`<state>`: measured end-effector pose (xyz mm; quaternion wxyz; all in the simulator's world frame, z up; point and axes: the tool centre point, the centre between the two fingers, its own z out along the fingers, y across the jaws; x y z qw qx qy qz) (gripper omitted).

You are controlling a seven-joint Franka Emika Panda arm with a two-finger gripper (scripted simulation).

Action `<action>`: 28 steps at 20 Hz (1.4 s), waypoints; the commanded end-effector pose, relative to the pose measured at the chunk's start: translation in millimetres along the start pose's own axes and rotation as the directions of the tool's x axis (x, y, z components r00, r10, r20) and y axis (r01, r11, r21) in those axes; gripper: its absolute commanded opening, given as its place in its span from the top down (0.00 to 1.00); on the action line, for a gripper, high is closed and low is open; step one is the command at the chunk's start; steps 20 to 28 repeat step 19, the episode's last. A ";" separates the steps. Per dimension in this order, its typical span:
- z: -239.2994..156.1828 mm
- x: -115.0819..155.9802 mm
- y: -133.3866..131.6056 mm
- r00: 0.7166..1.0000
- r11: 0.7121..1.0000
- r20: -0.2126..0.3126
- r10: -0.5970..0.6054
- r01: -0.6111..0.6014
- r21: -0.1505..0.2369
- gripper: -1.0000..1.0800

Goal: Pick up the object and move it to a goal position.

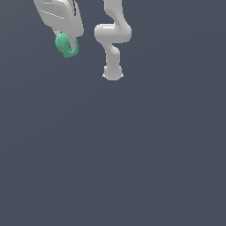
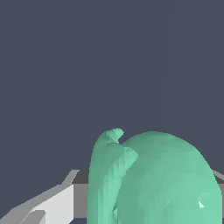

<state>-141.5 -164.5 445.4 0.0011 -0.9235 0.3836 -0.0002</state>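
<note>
The object is a small teal-green lumpy thing with a curled hook end. It hangs at the tip of my gripper at the upper part of the exterior view's left, lifted well above the floor. The gripper's white body reaches down from the top edge, and its jaws are shut on the object. In the wrist view the object fills the lower part of the picture, close to the camera, with one white finger beside it. The other finger is mostly hidden behind the object.
The arm's white links and base stand at the top centre of the exterior view. A plain dark grey floor lies around it. No goal marker shows.
</note>
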 end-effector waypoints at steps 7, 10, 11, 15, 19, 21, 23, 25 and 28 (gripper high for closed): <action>-48.0 14.7 27.0 1.000 1.000 0.000 -0.002 0.002 -0.002 1.00; -56.7 17.8 31.7 1.000 1.000 0.000 -0.003 0.003 -0.002 1.00; -58.7 18.7 32.8 1.000 1.000 0.000 -0.003 0.003 -0.002 1.00; -62.9 20.6 35.1 1.000 1.000 0.000 -0.003 0.003 -0.002 1.00; -61.9 20.6 34.2 1.000 1.000 0.000 -0.003 0.003 -0.002 1.00; -61.9 20.6 34.2 1.000 1.000 0.000 -0.003 0.003 -0.002 1.00; -61.9 20.6 34.2 1.000 1.000 0.000 -0.003 0.003 -0.002 1.00; -61.9 20.6 34.2 1.000 1.000 0.000 -0.003 0.003 -0.002 1.00; -61.9 20.6 34.2 1.000 1.000 0.000 -0.003 0.003 -0.002 1.00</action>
